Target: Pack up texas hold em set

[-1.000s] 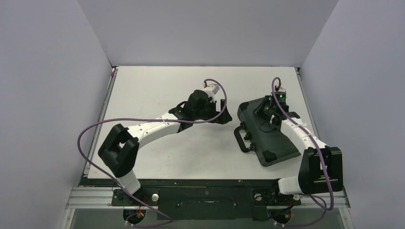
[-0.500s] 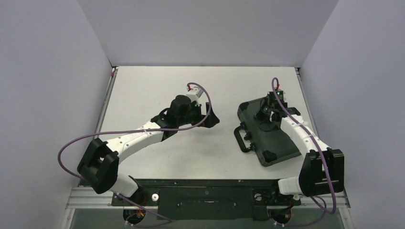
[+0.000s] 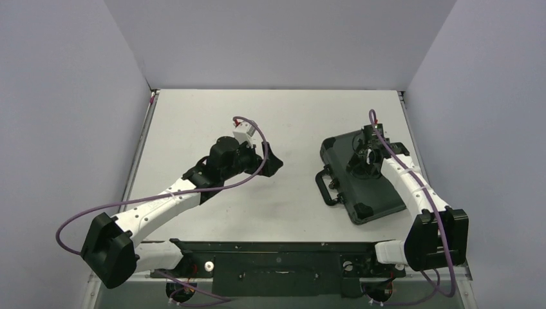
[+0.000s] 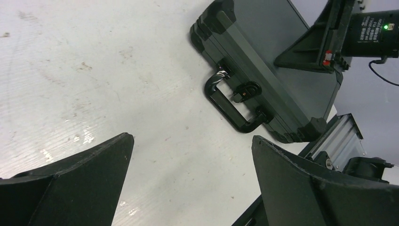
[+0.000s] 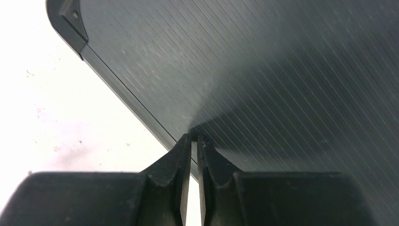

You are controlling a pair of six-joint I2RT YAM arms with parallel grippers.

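Item: black case, closed, flat on the right half of the bench, handle turned toward centre; we find it where it lay a second ago. Right end effector: fingers nearly pressed together, gripping nothing, tips on the lid near its edge, as before. Left end effector: fingers spread wide, empty, over bare bench; we note it has drawn back leftward, away from the case.
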